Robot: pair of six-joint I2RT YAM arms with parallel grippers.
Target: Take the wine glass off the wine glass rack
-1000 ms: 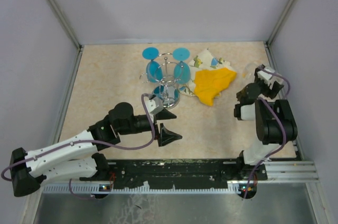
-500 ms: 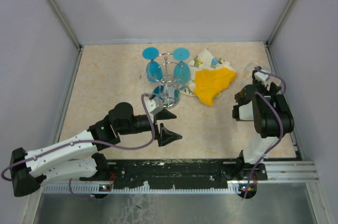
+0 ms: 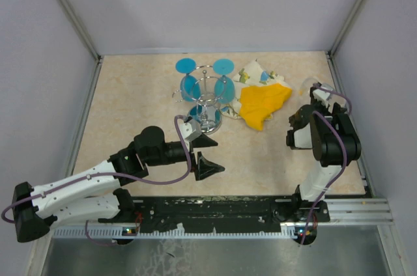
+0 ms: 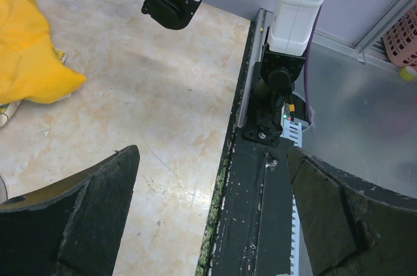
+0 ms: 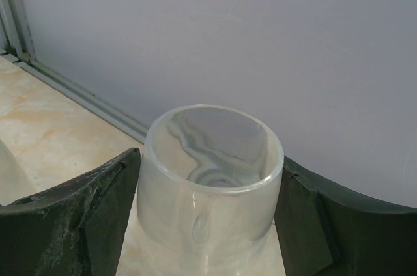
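Letting go of a cloudy clear wine glass (image 5: pixel 212 214) well away from the chrome wire rack (image 3: pixel 209 117), the right hand (image 5: pixel 208 162) looks done setting it down; left hand (image 3: pixel 210 153) gapes empty.

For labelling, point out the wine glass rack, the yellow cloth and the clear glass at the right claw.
wine glass rack (image 3: pixel 210 118): top external view, on its round shiny base.
yellow cloth (image 3: pixel 264 103): top external view, middle of the fabric.
clear glass (image 5: pixel 208 191): right wrist view, side wall below the rim.
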